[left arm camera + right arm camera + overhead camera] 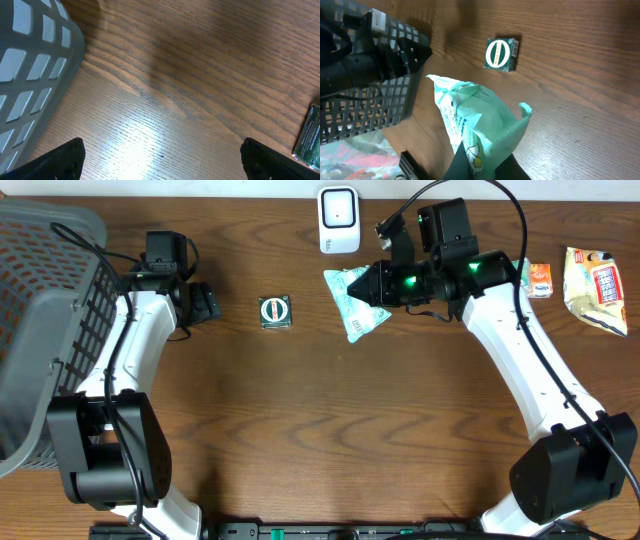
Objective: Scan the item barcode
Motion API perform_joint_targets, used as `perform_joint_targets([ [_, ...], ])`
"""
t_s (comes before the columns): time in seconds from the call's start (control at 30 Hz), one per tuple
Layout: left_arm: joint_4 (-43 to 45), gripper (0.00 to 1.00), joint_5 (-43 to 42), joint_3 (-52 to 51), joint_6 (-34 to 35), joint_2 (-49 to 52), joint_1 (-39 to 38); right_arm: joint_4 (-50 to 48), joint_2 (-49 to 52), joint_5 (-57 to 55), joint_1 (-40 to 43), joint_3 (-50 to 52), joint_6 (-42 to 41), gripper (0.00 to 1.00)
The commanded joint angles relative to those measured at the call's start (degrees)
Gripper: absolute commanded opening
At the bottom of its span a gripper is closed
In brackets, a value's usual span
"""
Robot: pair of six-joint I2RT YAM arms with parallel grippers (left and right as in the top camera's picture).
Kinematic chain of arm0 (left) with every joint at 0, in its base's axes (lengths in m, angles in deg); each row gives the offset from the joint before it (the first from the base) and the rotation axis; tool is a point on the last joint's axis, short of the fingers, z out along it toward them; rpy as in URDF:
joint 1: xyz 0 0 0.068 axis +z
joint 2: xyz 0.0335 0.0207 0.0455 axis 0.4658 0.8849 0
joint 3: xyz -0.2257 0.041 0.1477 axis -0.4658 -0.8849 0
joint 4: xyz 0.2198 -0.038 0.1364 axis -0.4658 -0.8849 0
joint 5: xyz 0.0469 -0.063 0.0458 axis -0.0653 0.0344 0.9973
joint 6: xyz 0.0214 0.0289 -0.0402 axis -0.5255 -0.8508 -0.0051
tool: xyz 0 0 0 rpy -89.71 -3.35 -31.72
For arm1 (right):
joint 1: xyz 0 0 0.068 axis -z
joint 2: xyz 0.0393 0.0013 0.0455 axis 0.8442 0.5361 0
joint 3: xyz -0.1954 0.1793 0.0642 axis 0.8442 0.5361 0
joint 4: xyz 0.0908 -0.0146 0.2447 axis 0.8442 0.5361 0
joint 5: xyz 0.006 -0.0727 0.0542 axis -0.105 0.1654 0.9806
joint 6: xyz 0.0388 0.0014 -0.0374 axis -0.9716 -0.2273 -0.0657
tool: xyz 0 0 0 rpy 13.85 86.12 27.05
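Right tool (368, 286) is clenched on one end of a mint-green packet (352, 304), which hangs out to its side just in front of the white scanner (339, 220) at the far edge of the table (330, 430). The packet looks lifted off the wood rather than resting on it. No barcode can be made out on the faces that show, so the step probably calls for turning the wrist slowly until the printed code faces the scanner's window, keeping the packet flat and uncrumpled and holding it steady there. Left tool (205, 302) is released, jaws wide apart with nothing between them, low over bare wood between the grey basket (40, 330) and a small green box (275, 311). That box lies near the packet's free end. Behind the right arm sit an orange carton (540, 278) and a snack bag (595, 288), so swinging forward over the bare near half looks safest.
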Motion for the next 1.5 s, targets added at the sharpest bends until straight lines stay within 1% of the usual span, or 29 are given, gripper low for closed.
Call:
perform_joint_targets([
  [0.0,0.0,0.98,0.3,-0.3,-0.8,0.0,0.0,0.3,-0.3,-2.7,-0.4,-0.7,0.8,0.01],
  [0.4,0.0,0.97,0.3,-0.3,-0.8,0.0,0.0,-0.4,-0.3,-11.4,-1.2,1.7,1.0,0.01],
  [0.67,0.0,0.98,0.3,-0.3,-0.8,0.0,0.0,-4.5,-0.3,-41.5,-3.1,9.7,0.8,0.01],
  [0.7,0.0,0.97,0.3,-0.3,-0.8,0.0,0.0,-6.6,-0.3,-48.5,-4.0,12.5,0.8,0.01],
  [0.8,0.0,0.97,0.3,-0.3,-0.8,0.0,0.0,-9.0,-0.3,-60.5,-5.9,16.7,0.8,0.01],
  [0.9,0.0,0.98,0.3,-0.3,-0.8,0.0,0.0,-13.0,-0.3,-70.8,-8.2,21.1,0.8,0.01],
  [1.0,0.0,0.98,0.3,-0.3,-0.8,0.0,0.0,-17.5,-0.3,-76.3,-10.3,25.2,0.8,0.01],
  [1.23,0.0,0.97,0.3,-0.3,-0.8,0.0,0.0,-22.7,0.1,-76.8,-13.1,27.7,0.9,0.01],
  [1.3,0.0,0.98,0.3,-0.3,-0.8,0.0,0.0,-25.0,1.0,-76.8,-13.8,27.7,2.9,0.01],
  [1.37,0.0,0.97,0.3,-0.3,-0.8,0.0,0.0,-27.9,2.6,-77.0,-14.4,27.7,6.4,0.01],
  [1.4,0.0,0.98,0.3,-0.3,-0.8,0.0,0.0,-31.3,4.3,-77.5,-14.8,27.7,11.0,0.01],
  [1.47,0.0,0.98,0.3,-0.3,-0.8,0.0,0.0,-34.1,6.0,-78.4,-15.2,27.7,15.7,0.01],
])
